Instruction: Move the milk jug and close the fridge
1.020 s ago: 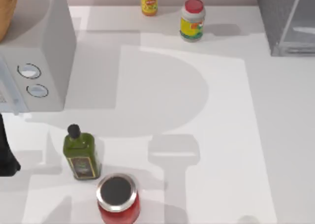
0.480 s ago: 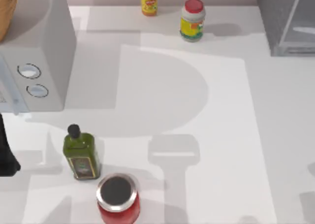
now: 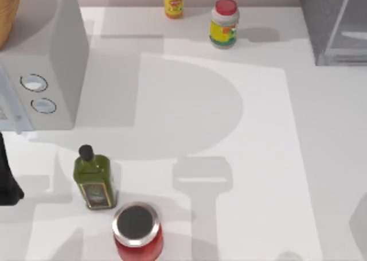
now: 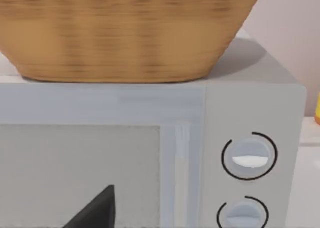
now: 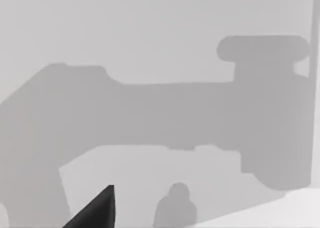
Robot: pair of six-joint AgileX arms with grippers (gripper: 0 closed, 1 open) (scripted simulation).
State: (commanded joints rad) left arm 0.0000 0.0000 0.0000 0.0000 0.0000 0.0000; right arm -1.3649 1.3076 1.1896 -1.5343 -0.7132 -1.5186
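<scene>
The fridge (image 3: 324, 20) stands at the table's back right corner, a grey speckled box with its pale glassy door (image 3: 351, 28) running off the right edge. The milk jug is out of view. My left arm (image 3: 7, 178) is a dark shape at the far left edge, in front of the white appliance. A dark part of my left gripper (image 4: 95, 213) shows in the left wrist view, facing that appliance's front. In the right wrist view a dark part of my right gripper (image 5: 95, 210) hangs over bare table crossed by arm shadows.
A white appliance with two round dials (image 3: 43, 71) stands at the left with a wicker basket (image 4: 125, 32) on top. An olive-green bottle (image 3: 94, 178) and a red jar (image 3: 137, 229) stand front left. A yellow-labelled red-lidded jar (image 3: 223, 23) and an orange bottle (image 3: 174, 2) stand at the back.
A shadow has appeared and grown at the table's front right edge. The bottles, the jars and the left arm have not moved.
</scene>
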